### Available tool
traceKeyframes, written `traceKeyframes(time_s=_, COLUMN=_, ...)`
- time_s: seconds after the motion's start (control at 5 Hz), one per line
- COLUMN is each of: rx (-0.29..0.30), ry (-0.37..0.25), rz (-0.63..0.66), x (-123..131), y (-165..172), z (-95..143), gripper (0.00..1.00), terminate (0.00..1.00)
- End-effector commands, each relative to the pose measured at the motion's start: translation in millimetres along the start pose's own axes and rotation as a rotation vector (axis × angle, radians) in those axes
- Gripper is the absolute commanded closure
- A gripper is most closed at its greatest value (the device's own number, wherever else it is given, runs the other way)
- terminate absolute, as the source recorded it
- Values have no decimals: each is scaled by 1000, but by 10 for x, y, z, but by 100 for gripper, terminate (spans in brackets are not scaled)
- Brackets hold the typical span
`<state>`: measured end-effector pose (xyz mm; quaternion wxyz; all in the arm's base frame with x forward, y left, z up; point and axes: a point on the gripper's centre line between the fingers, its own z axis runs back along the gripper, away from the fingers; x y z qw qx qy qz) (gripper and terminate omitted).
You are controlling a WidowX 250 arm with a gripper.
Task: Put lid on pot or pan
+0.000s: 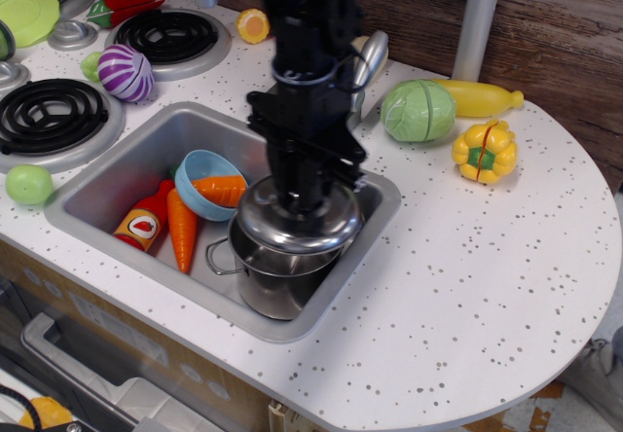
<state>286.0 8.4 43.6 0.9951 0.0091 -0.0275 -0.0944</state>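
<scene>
A: What is the surface like, left to right?

B: A white speckled counter (487,286) against a dark wood wall (574,23). At far left sit 3 black coil burners (49,116), with a purple toy cabbage (126,72) and a green ball (28,185) near them. At the right lie a green cabbage (419,111), a yellow squash (482,98) and a yellow pepper (484,151).

A: And the containers?

B: A grey sink (117,174) is set into the counter. At its left end lie a red bottle (144,220) and an orange carrot (182,230). Beside them a light blue bowl (200,171) holds a 2nd carrot (220,190). At the right end of the sink stands the pot (277,276), shiny steel, 1 wire handle (218,257) showing on its left.

A: Where is the lid?

B: The lid (297,220) is over the pot's mouth, slightly tilted and shifted right. I cannot tell whether its rim rests on the pot all round.

A: And the arm?

B: The black arm (307,33) comes down from the top edge in front of the faucet (368,57), roughly vertical. The gripper (305,194) points straight down onto the lid's centre, its fingers pinched on the knob, which they hide.
</scene>
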Motion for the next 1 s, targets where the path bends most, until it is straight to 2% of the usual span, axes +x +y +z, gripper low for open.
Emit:
traceKeyframes(time_s=0.0, rx=23, ry=-79, rz=-45, x=50, y=121, z=-59, gripper=100, terminate=0)
traceKeyframes(time_s=0.2, rx=14, ry=-99, rz=-55, x=53, y=144, z=-161, gripper=100, terminate=0)
traceKeyframes(time_s=0.6, rx=64, ry=-124, rz=-51, x=3, y=70, z=-250, gripper=100, terminate=0)
traceKeyframes(time_s=0.8, rx=64, ry=-124, rz=-51, x=3, y=70, z=-250, gripper=0, terminate=100)
